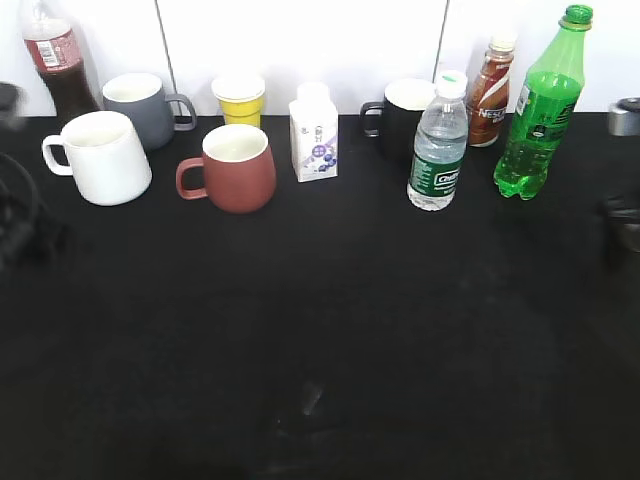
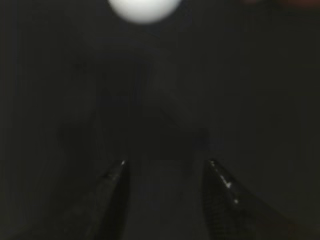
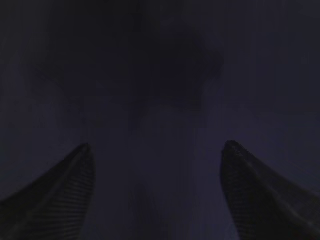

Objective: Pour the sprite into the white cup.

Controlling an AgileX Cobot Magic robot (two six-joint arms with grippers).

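The sprite (image 1: 540, 110), a tall green bottle with a green cap, stands upright at the back right of the black table. The white cup (image 1: 100, 157) stands at the back left with its handle to the left; it shows as a blurred white patch in the left wrist view (image 2: 145, 9). My left gripper (image 2: 167, 167) is open and empty above the dark cloth, short of the cup. My right gripper (image 3: 157, 150) is open and empty over bare dark cloth. In the exterior view only dark blurred arm parts show at the left edge (image 1: 15, 215) and right edge (image 1: 622, 225).
In the back row stand a cola bottle (image 1: 58, 60), a grey mug (image 1: 145, 108), a yellow cup (image 1: 239, 99), a reddish-brown mug (image 1: 233, 168), a small white carton (image 1: 314, 135), a black mug (image 1: 400, 118), a clear water bottle (image 1: 438, 145) and a brown coffee bottle (image 1: 490, 92).
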